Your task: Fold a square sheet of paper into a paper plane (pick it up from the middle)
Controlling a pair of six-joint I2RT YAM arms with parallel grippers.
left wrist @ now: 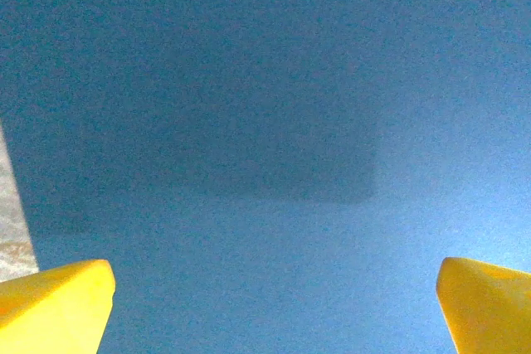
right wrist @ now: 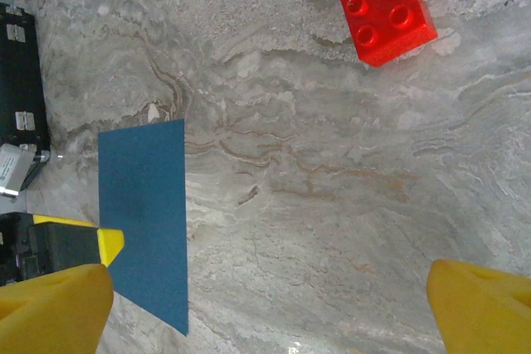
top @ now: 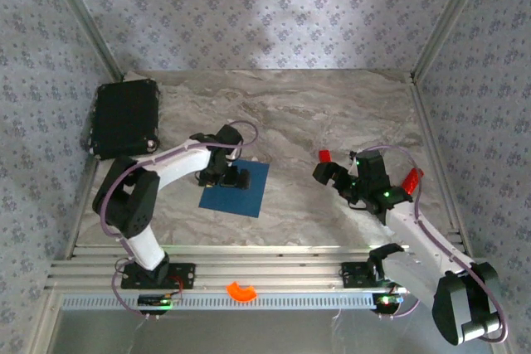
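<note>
**Entry: left gripper (top: 226, 179) over square sheet of paper (top: 251, 197), ready for pick-up**

Location. Lying flat on the table (top: 332, 113), left of centre. Well apart from the black case (top: 126, 118) in the far-left corner and from the red block (top: 325, 156) to the right. No fold visible.

Pincers. Left: jaws spread wide, holding nothing, poised above the sheet's middle. Yellow fingertips (left wrist: 54, 308) flanking plain blue in the wrist view; contact with the paper impossible to tell. Right gripper (top: 335, 175): equally wide, empty, over bare table near the red block, well apart from the sheet.

Step in hand (judged). Pinching the sheet up from its middle.

Method. Lower straight down and set both pads lightly on the paper. Close slowly to gather a small ridge between them; grip the ridge, not the tabletop. Keep centred for an even hang on both sides. Avoid sideways drag, likely to slide the sheet rather than buckle it. Lift gently to spare stray creases.

Materials.
- Sheet: thin, matte, dark blue, straight-edged, sharp-cornered.
- Table: smooth, grey-beige, marble-veined.
- Block: glossy red plastic, rectangular, studded top.
- Case: black, rigid, rectangular, rounded corners, small metal fittings.
- Also: orange curved piece (top: 241, 291) on the near metal rails (top: 290, 275).
</note>
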